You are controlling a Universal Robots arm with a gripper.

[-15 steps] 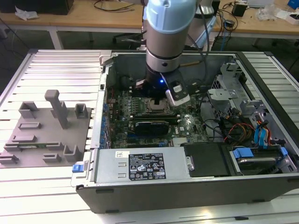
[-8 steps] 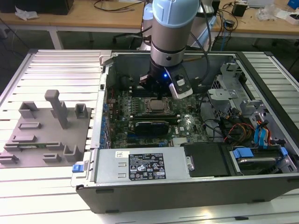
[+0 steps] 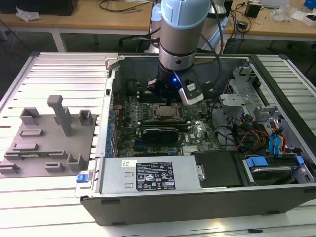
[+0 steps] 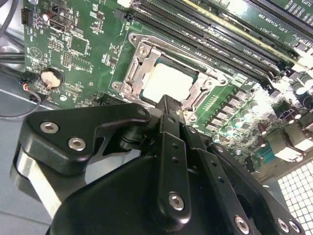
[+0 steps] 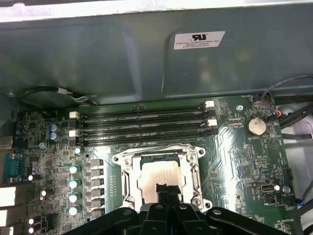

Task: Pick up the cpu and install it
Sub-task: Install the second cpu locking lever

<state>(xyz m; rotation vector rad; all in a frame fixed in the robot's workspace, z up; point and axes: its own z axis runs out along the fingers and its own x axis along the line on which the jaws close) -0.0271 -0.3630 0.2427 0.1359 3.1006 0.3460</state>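
**CPU in the socket, gripper close above: risk of a bad seat**

Nearest to the wrist cameras is the gripper (image 4: 166, 105) itself. In the second wrist view its black fingers (image 4: 168, 117) come together to a narrow tip just over the edge of the chip, and I see no gap between them, so they look closed or almost closed with nothing held. The tip itself is partly hidden by the gripper body, so I cannot be fully sure of this.

Directly under the tip lies the cpu (image 5: 160, 176), silvery-white side up, inside the metal-framed socket (image 5: 123, 169) on the motherboard (image 5: 239, 152). In both wrist views it looks flat and parallel to the frame. The frame is not folded over the chip.

What could go wrong, in my judgement:

- If the chip is not fully down on one corner, a push from the tip could bend the contacts below it.
- If the tip moves sideways while it touches the chip, it could drag the chip out of the seat.
- A sideways move could also hit the socket frame.

Behind the socket run the memory slots (image 5: 142, 125), and farther back stands the wall of the computer case (image 3: 163, 59). In the exterior view the grey fixture tray (image 3: 47, 143) lies on the bench (image 3: 64, 74), well apart, toward the exterior view's left.
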